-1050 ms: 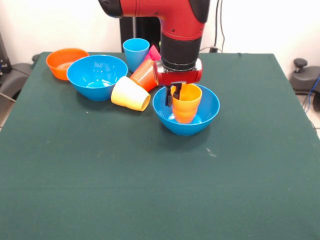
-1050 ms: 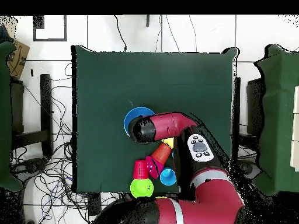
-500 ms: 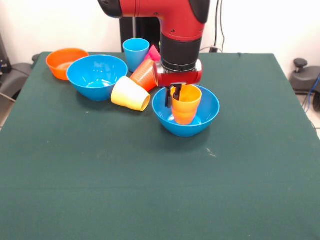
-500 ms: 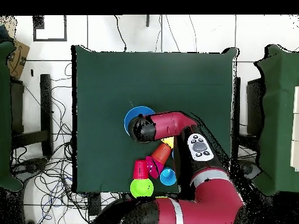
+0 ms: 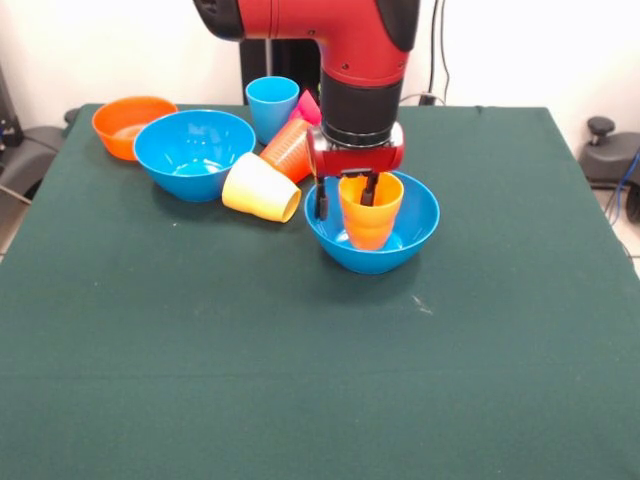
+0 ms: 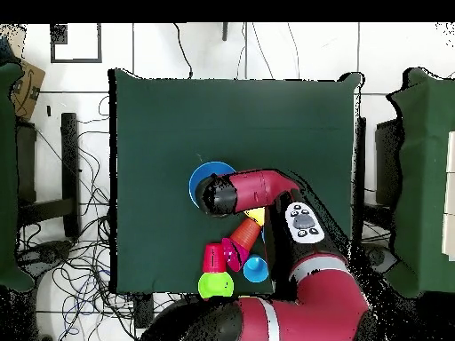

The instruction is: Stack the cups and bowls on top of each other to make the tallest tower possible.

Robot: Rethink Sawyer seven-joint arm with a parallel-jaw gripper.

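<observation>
Table [image 5: 300, 380]: green cloth, bare across the whole lower half of the front view; all the pieces sit in the upper half.

Blue bowl [image 5: 372, 250]: centre of the frame, upright, with the yellow-orange cup [image 5: 370, 215] standing upright inside it. This two-piece tower is the only stack so far.

Gripper [image 5: 346, 194]: fingers spread apart and holding nothing. One finger [image 5: 320, 200] hangs outside the cup's left wall, over the bowl's rim; the other dips into the cup's mouth.

Risk, lifting: the inner finger looks close to the cup's rim. If the arm [image 5: 340, 40] goes up off-vertical, I judge it could drag the cup over or tip it against the bowl wall.

Risk, sideways move: the outer finger sits low by the bowl's rim; a sweep before rising could shove the bowl and upset the cup.

Pale cup [image 5: 260, 188]: centre left, on its side, mouth toward the lower right. It may roll if nudged.

Orange cup [image 5: 290, 150]: just behind it, also on its side, touching or nearly so; a poor grasp on either could knock the other.

Second blue bowl [image 5: 195, 152]: upper left, upright, empty.

Orange bowl [image 5: 130, 125]: far upper left, beside that bowl.

Light blue cup [image 5: 272, 108]: top centre, upright, with a pink piece [image 5: 308, 105] partly hidden behind the arm.

Overhead view: the arm covers the stack; only a crescent of bowl shows.
</observation>
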